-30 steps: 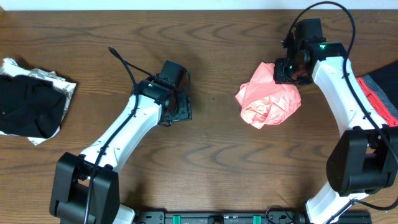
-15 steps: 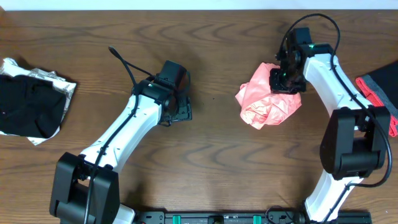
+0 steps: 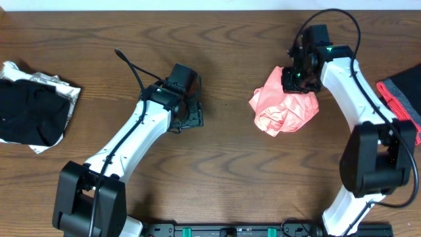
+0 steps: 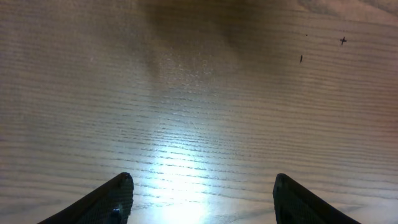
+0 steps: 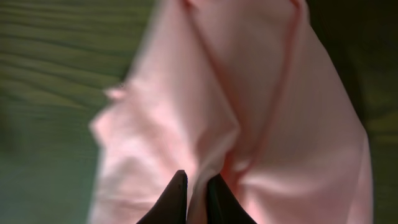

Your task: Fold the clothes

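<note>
The salmon-pink T-shirt (image 3: 283,105) lies crumpled in a heap right of the table's middle; its lettering is hidden. My right gripper (image 3: 297,80) is at the heap's far top edge. In the right wrist view its fingers (image 5: 197,186) are shut on a ridge of the pink fabric (image 5: 249,106). My left gripper (image 3: 187,117) is left of centre, well apart from the shirt. In the left wrist view its fingers (image 4: 202,193) are wide open over bare wood, holding nothing.
A black garment on crinkled silver-white wrapping (image 3: 33,108) lies at the left edge. Folded grey and red clothes (image 3: 402,99) lie at the right edge. The brown wood table (image 3: 223,171) lies between the arms.
My right gripper has moved in from the right onto the top of the pink heap and closed on a fold. The left arm has not moved.
</note>
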